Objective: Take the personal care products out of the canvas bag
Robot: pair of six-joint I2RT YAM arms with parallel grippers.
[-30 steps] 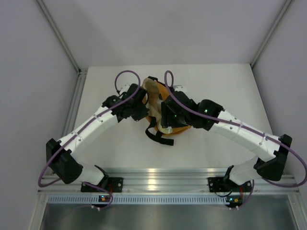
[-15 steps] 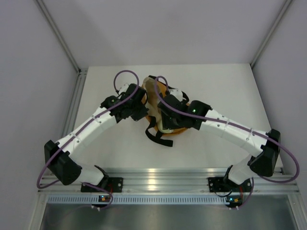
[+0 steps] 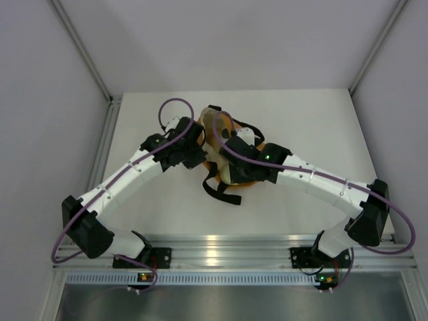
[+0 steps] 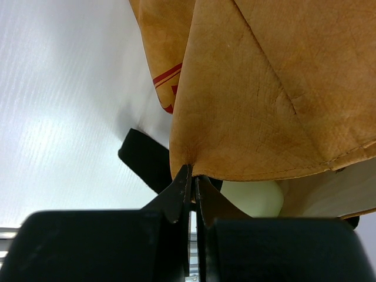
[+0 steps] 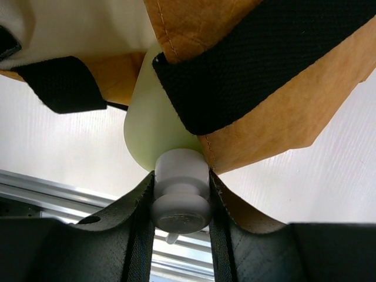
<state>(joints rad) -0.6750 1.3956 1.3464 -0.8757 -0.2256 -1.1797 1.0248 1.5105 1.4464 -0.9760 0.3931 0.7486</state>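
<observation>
Top cam: canvas bag (image 3: 211,127) sits mid-table (image 3: 307,114), crumpled, w/ both arms bent in over it from either side and a black handle (image 3: 221,191) loop trailing out on the near side. Left wrist cam: left gripper (image 4: 191,177) is pinched tight on the bag's tan edge, tips together w/ fabric between them, and the cloth fans out above the pinch. Red print (image 4: 167,76) shows on a farther fold, and a bit of handle strap lies on the table just beside the tips. Below the held edge, the pale yellow-green bottle (image 4: 252,197) peeks out next to the cream lining (image 4: 320,197). Right wrist cam: right gripper (image 5: 181,183) is clamped on the bottle's white cap (image 5: 181,197), one finger (image 5: 136,220) pressing each side of the cap, approx at its neck. The bottle body points away from the cam into the bag mouth. A black strap crosses over it and the tan hem lies against its right side, so only the near part of the body shows. No other products visible in any view.
</observation>
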